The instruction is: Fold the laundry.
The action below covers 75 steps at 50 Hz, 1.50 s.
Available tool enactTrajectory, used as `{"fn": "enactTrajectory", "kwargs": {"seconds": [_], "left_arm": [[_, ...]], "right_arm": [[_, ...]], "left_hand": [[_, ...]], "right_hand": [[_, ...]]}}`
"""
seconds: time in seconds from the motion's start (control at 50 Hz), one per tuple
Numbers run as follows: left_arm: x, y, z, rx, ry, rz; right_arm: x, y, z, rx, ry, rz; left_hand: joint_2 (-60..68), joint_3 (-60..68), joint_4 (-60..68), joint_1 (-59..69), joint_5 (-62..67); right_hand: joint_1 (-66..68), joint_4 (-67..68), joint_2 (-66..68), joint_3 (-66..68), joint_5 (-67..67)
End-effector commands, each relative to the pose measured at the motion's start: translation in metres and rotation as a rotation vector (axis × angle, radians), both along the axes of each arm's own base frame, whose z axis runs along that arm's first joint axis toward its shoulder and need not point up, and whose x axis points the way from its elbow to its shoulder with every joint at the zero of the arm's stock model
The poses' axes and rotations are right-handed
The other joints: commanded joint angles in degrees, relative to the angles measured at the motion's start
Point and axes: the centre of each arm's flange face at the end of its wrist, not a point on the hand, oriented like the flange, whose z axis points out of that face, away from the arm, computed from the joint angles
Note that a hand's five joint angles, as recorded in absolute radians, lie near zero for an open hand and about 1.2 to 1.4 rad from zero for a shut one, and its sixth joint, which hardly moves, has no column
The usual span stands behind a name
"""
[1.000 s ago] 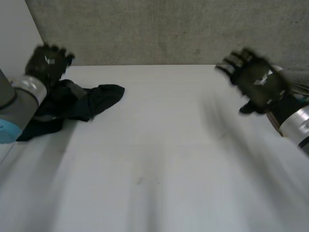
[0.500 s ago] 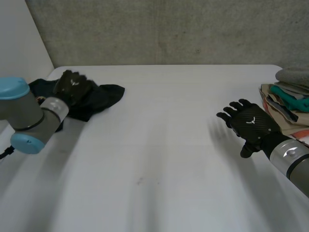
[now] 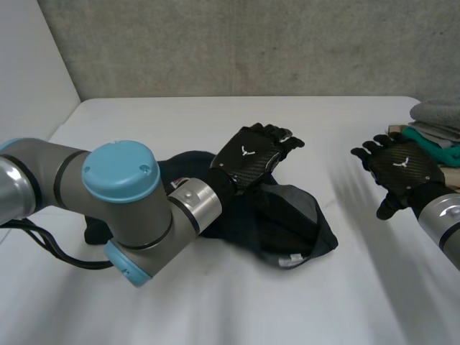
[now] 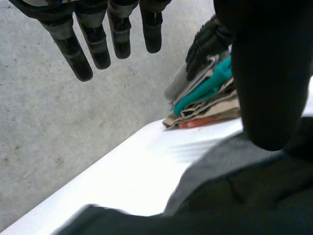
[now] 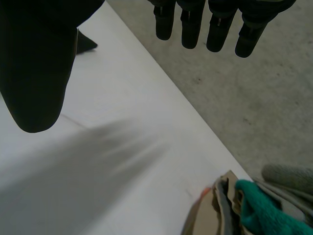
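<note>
Dark cloth, near black with a grey inner face: the garment point(image 3: 295, 215), rumpled in a heap on the white table point(image 3: 215, 309), about mid-table. Reaching over it from the left, the left arm point(image 3: 118, 172) with its light-blue cap. At its end the left hand point(image 3: 248, 154), above the garment's far edge, fingers straight and spread, gripping nothing.

From the left wrist view: fingers point(image 4: 95, 44) straight, thumb held well apart, garment point(image 4: 244, 196) under the palm with grey lining turned up, no cloth pinched. Beyond those fingertips, a stack of folded clothes point(image 4: 208, 98) in grey, teal, tan and orange-red at the table's edge, with the right hand point(image 4: 208, 41) up against it.

Further right in the head view, right hand point(image 3: 399, 169) over the table just beside the stack point(image 3: 435, 136), back upward, fingers stretched out, empty. From the right wrist view: fingers point(image 5: 215, 29) straight, thumb wide, white table under the palm, teal and tan folds of the stack point(image 5: 244, 210) near.
</note>
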Motion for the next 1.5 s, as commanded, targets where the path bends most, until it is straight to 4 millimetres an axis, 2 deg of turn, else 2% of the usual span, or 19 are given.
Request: {"fn": "enactTrajectory", "kwargs": {"seconds": [0.02, 0.16, 0.3, 0.4, 0.52, 0.7, 0.84, 0.92, 1.0, 1.06, 1.14, 1.16, 1.22, 1.24, 1.3, 1.32, 1.38, 1.4, 1.5], "left_arm": [[0.030, 0.006, 0.050, -0.119, 0.024, 0.110], [0.092, -0.013, 0.077, -0.167, 0.028, 0.339], [0.134, -0.035, 0.045, -0.169, -0.183, 0.474], [0.167, -0.068, 0.022, -0.187, -0.350, 0.569], [0.199, -0.107, -0.008, -0.096, -0.417, 0.655], [0.215, -0.147, -0.041, 0.008, -0.449, 0.662], [0.211, -0.156, -0.054, 0.082, -0.459, 0.584], [0.210, -0.152, -0.063, 0.152, -0.488, 0.553], [0.208, -0.152, -0.060, 0.150, -0.486, 0.550], [0.205, -0.156, -0.056, 0.107, -0.465, 0.563], [0.198, -0.155, -0.039, 0.024, -0.436, 0.570], [0.194, -0.151, -0.029, -0.002, -0.427, 0.564], [0.187, -0.144, -0.019, -0.026, -0.418, 0.550], [0.183, -0.138, -0.011, -0.045, -0.411, 0.540], [0.175, -0.128, 0.005, -0.084, -0.394, 0.525], [0.170, -0.121, 0.017, -0.111, -0.381, 0.516], [0.163, -0.108, 0.037, -0.160, -0.359, 0.503], [0.159, -0.099, 0.054, -0.204, -0.338, 0.496], [0.150, -0.066, 0.106, -0.323, -0.236, 0.489]], "right_arm": [[-0.008, -0.007, 0.011, -0.021, -0.019, -0.043], [0.015, 0.020, 0.036, 0.010, -0.020, 0.020], [0.047, 0.054, 0.046, 0.164, -0.069, 0.108], [0.098, 0.085, 0.046, 0.251, -0.164, 0.227], [0.143, 0.098, 0.037, 0.286, -0.202, 0.246], [0.207, 0.047, 0.010, 0.290, -0.331, 0.211], [0.232, 0.013, -0.018, 0.266, -0.370, 0.209], [0.237, 0.002, -0.034, 0.277, -0.386, 0.199], [0.240, 0.002, -0.055, 0.334, -0.382, 0.225], [0.239, 0.000, -0.060, 0.354, -0.379, 0.246], [0.238, -0.003, -0.055, 0.353, -0.396, 0.244], [0.236, -0.006, -0.045, 0.343, -0.416, 0.239], [0.234, -0.004, -0.015, 0.298, -0.447, 0.256], [0.229, -0.003, 0.010, 0.257, -0.470, 0.263], [0.214, -0.007, 0.045, 0.188, -0.487, 0.255], [0.199, -0.012, 0.067, 0.134, -0.489, 0.238], [0.178, -0.014, 0.100, 0.043, -0.478, 0.219], [0.164, -0.009, 0.124, -0.023, -0.460, 0.211], [0.121, 0.007, 0.179, -0.197, -0.375, 0.158]], "left_hand": [[-1.05, -1.01, -0.65, -0.79, -0.37], [-1.05, -1.01, -0.66, -0.79, -0.37], [-1.38, -1.35, -0.99, -1.13, -0.71], [-1.72, -1.69, -1.33, -1.47, -1.05], [-1.89, -1.85, -1.50, -1.63, -1.22], [-0.88, -0.85, -0.49, -0.63, -0.21], [2.64, 2.68, 3.03, 2.90, 3.32], [12.71, 12.74, 13.10, 12.96, 13.38], [40.44, 40.47, 40.83, 40.69, 41.11], [60.81, 60.84, 61.20, 61.06, 61.48], [65.04, 65.07, 65.43, 65.29, 65.71], [65.04, 65.07, 65.43, 65.29, 65.71], [65.04, 65.07, 65.43, 65.29, 65.71], [65.04, 65.07, 65.43, 65.29, 65.71], [65.04, 65.07, 65.43, 65.29, 65.71], [65.04, 65.07, 65.43, 65.29, 65.71], [65.04, 65.07, 65.43, 65.29, 65.71], [65.04, 65.07, 65.43, 65.29, 65.71], [65.04, 65.07, 65.43, 65.29, 65.71]], "right_hand": [[-3.09, -1.89, -2.20, -1.87, -2.74], [-3.09, -1.89, -2.20, -1.87, -2.74], [-3.09, -1.89, -2.20, -1.87, -2.74], [-3.09, -1.89, -2.20, -1.87, -2.74], [-3.09, -1.89, -2.20, -1.87, -2.74], [-3.09, -1.89, -2.20, -1.87, -2.74], [-3.09, -1.89, -2.20, -1.87, -2.74], [-3.09, -1.89, -2.20, -1.87, -2.74], [-3.09, -1.89, -2.20, -1.87, -2.74], [7.71, 8.91, 8.60, 8.92, 8.06], [55.42, 56.61, 56.31, 56.63, 55.77], [66.80, 67.99, 67.69, 68.01, 67.14], [66.91, 68.11, 67.80, 68.13, 67.26], [66.91, 68.11, 67.80, 68.13, 67.26], [66.91, 68.11, 67.80, 68.13, 67.26], [66.91, 68.11, 67.80, 68.13, 67.26], [66.91, 68.11, 67.80, 68.13, 67.26], [66.91, 68.11, 67.80, 68.13, 67.26], [66.91, 68.11, 67.80, 68.13, 67.26]]}}
